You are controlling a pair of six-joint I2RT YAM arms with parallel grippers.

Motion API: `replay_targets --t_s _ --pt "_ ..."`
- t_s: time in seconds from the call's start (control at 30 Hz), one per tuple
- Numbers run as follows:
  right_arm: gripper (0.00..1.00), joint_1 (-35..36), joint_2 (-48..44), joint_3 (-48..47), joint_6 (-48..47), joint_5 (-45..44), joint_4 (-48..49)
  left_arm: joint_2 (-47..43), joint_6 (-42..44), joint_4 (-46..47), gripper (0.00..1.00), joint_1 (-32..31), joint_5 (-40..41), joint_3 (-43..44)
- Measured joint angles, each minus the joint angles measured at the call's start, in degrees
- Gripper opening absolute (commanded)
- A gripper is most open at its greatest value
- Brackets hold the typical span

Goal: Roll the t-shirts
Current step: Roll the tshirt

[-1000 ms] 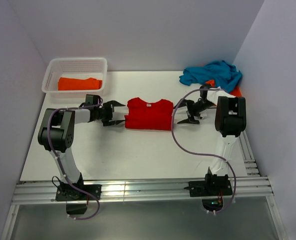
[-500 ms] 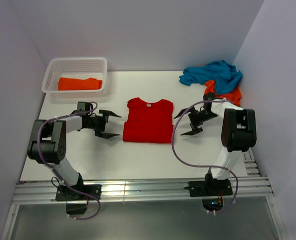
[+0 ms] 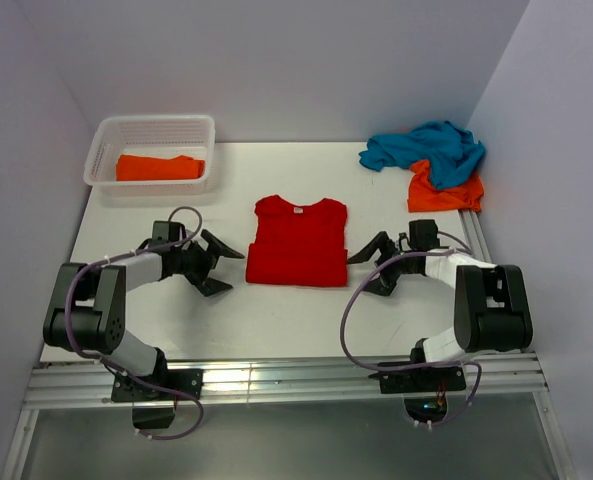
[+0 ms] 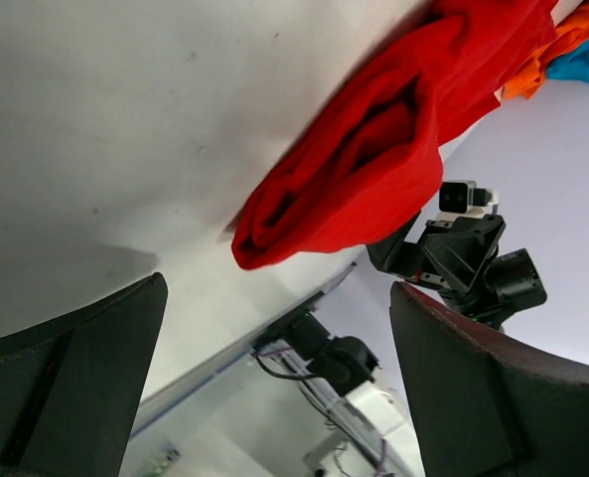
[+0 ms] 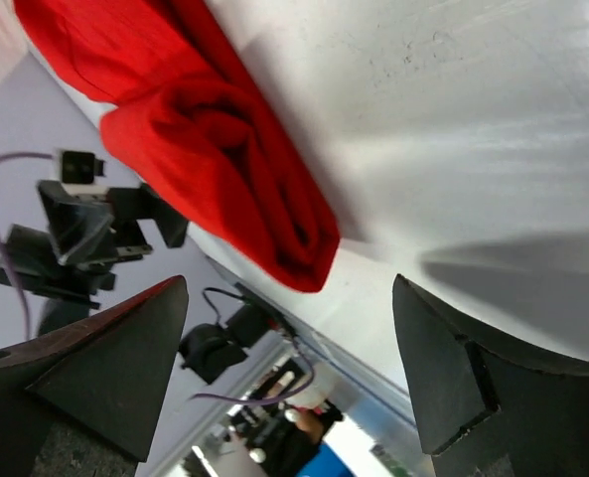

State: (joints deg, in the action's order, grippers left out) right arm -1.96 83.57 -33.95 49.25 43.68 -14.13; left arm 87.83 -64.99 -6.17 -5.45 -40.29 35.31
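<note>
The white worktop [image 3: 276, 320] carries a folded red t-shirt [image 3: 298, 243] lying flat at its middle. A white basket [image 3: 154, 122] at the far left holds an orange t-shirt [image 3: 159, 167]. At the far right a teal t-shirt [image 3: 426, 145] is heaped over a second orange t-shirt [image 3: 444, 188]. The left gripper [image 3: 226, 270] and right gripper [image 3: 361, 273] sit low beside the red shirt's near corners, jaws spread and holding nothing.

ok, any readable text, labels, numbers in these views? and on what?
No legible text in any view.
Neck label inside the collar of the red t-shirt: only a white speck in the top view, too small to read.
Nothing else shows print.
</note>
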Motion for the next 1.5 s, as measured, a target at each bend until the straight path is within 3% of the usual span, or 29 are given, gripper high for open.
replay_targets --t_s 0.27,0.47,0.6,0.83,0.97,1.03,1.1,1.33,1.5 --pt "0.89 1.57 2.36 6.67 1.75 4.11 14.82 2.6 0.83 10.75 1.0 -1.9 -1.27 -2.84" --pt "0.86 5.86 5.49 6.6 4.15 5.4 21.51 6.54 0.81 18.1 0.99 -5.46 -3.02 -2.12" --pt "0.72 8.02 6.58 5.95 5.14 4.02 22.64 9.09 0.37 21.57 1.0 -6.34 -5.01 -1.4" --pt "0.6 8.46 6.49 5.51 5.29 0.07 21.55 9.77 0.7 23.06 0.99 -6.54 -5.44 -1.38" --pt "0.44 8.31 6.62 5.51 5.11 -2.01 21.29 10.19 1.11 23.8 0.95 -6.54 -5.81 -1.49" --pt "0.26 8.2 6.91 5.51 5.16 -2.86 21.22 10.21 1.14 24.9 0.93 -6.54 -5.84 -2.1" --pt "0.0 8.17 7.41 5.51 5.35 -3.41 21.4 10.27 1.18 25.97 0.9 -6.54 -5.92 -2.73" --pt "0.0 8.07 8.76 5.33 6.36 -2.93 21.73 10.97 1.38 29.38 0.81 -6.51 -6.21 -4.35" --pt "0.0 8.07 8.76 5.33 6.45 -2.78 21.75 12.15 1.44 30.75 0.65 -6.54 -6.45 -4.74"
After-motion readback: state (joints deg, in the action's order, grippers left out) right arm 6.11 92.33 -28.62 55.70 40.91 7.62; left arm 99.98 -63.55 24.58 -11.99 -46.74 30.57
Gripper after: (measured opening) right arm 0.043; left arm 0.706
